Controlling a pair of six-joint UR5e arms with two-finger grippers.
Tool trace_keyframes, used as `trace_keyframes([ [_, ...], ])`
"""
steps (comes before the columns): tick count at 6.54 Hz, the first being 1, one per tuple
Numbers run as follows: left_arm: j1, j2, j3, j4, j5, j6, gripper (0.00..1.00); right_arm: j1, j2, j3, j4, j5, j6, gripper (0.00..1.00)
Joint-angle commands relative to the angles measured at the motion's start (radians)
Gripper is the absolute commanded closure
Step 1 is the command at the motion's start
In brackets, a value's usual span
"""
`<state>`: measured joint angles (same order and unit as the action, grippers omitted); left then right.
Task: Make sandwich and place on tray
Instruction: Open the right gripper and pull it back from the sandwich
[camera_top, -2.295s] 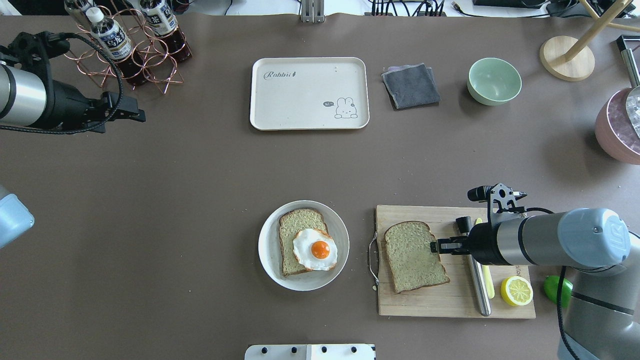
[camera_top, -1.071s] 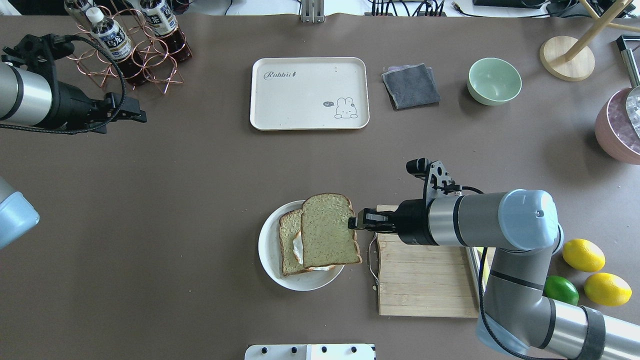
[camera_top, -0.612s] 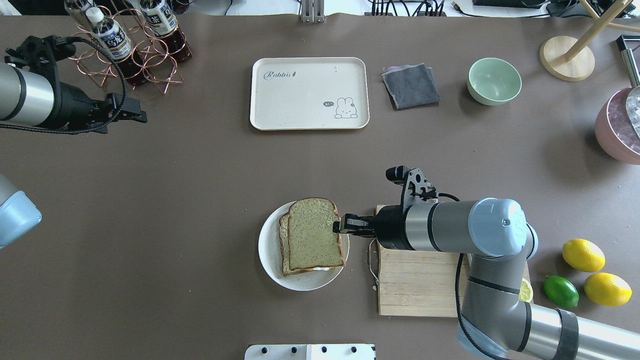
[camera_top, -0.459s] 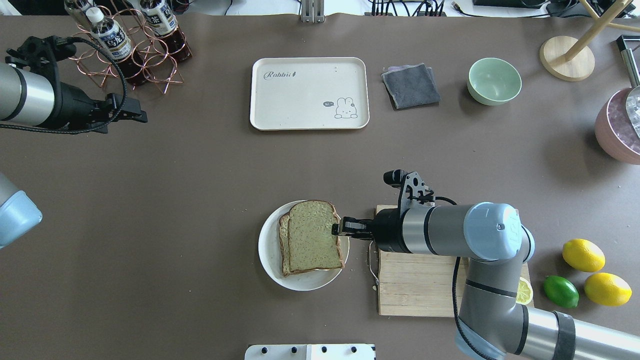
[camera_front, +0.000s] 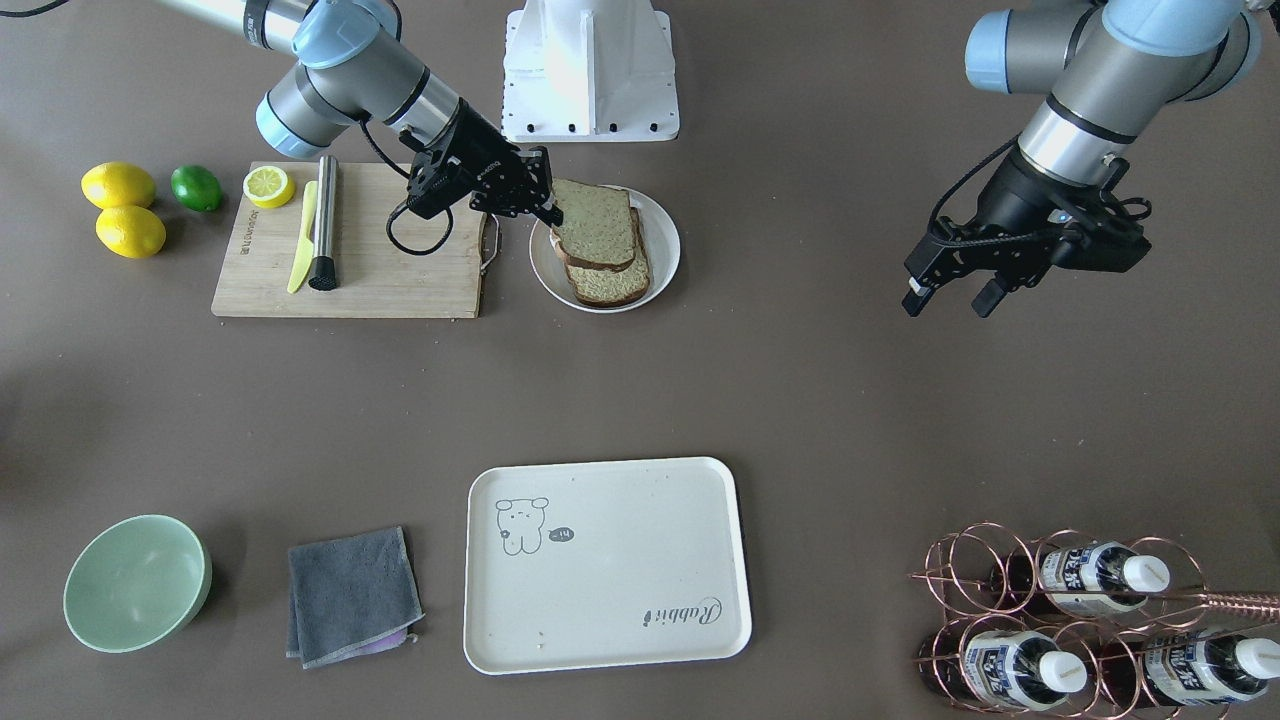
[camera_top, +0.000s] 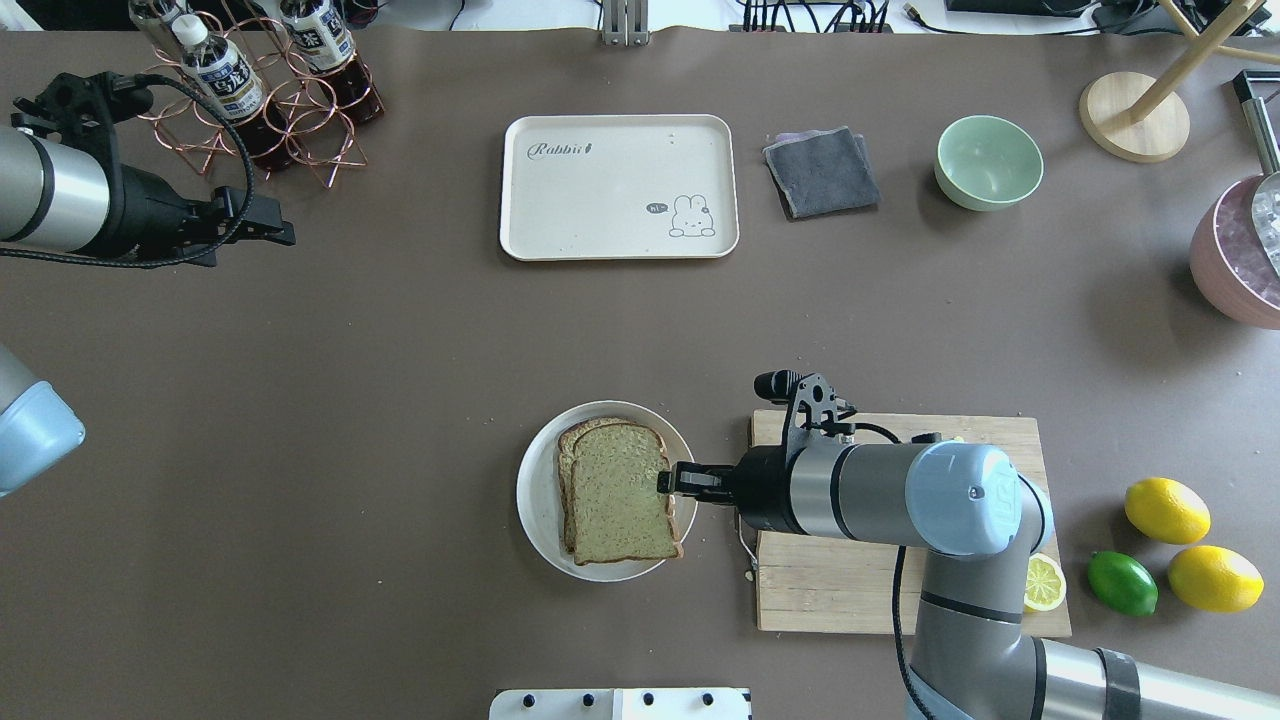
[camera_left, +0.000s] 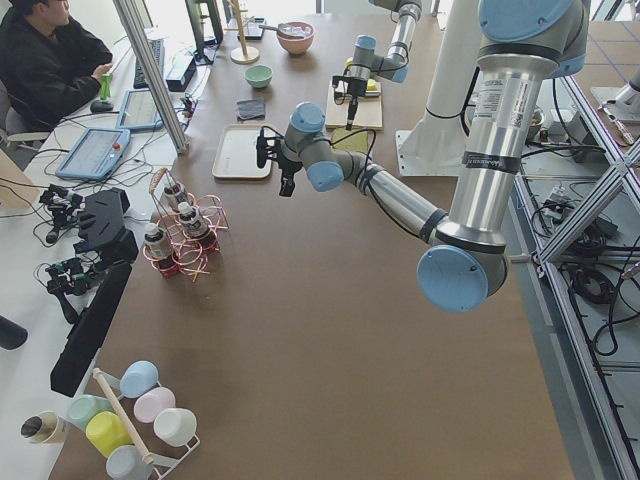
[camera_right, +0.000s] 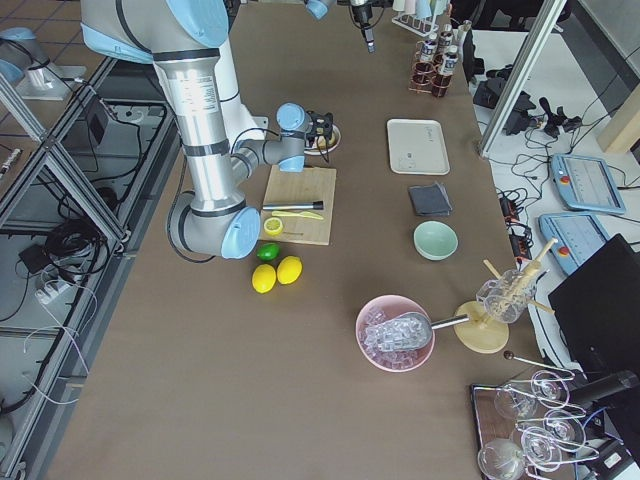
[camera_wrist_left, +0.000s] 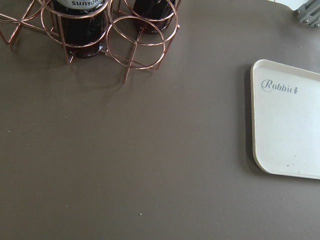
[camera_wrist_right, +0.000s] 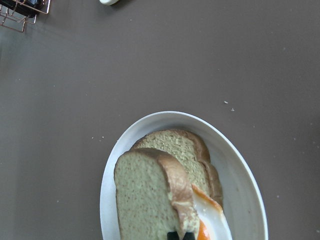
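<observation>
White plate (camera_top: 535, 500) sits mid-desk near the robot-side edge, sandwich (camera_top: 618, 492) on it. Right gripper (camera_top: 668, 479) is pinched tight on the top slice (camera_wrist_right: 142, 200) at the crust edge facing the board. That slice sits offset over the lower one, egg (camera_wrist_right: 212, 220) showing underneath. Wooden board (camera_top: 850, 590) lies just beside the plate, toward the desk's right end. Tray (camera_top: 600, 200) is well apart, mid-desk at the far edge. Left gripper (camera_front: 947, 300) hovers over bare desk toward the far-left corner, near the bottle rack (camera_top: 290, 120), fingers spread, holding nothing.
</observation>
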<state>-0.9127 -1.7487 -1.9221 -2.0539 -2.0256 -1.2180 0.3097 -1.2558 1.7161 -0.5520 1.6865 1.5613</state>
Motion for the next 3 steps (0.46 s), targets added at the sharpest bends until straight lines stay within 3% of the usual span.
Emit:
trace_keyframes([
  [1, 0.000, 0.000, 0.005, -0.002, 0.001, -0.002, 0.03, -0.006, 0.001, -0.029, 0.001, -0.022, -0.009, 1.00],
  [2, 0.000, 0.002, 0.005, -0.002, 0.001, 0.000, 0.03, -0.007, 0.003, -0.032, 0.001, -0.024, -0.009, 1.00],
  [3, 0.000, 0.002, 0.006, -0.002, -0.001, 0.000, 0.03, -0.007, 0.016, -0.033, 0.000, -0.025, -0.007, 0.83],
])
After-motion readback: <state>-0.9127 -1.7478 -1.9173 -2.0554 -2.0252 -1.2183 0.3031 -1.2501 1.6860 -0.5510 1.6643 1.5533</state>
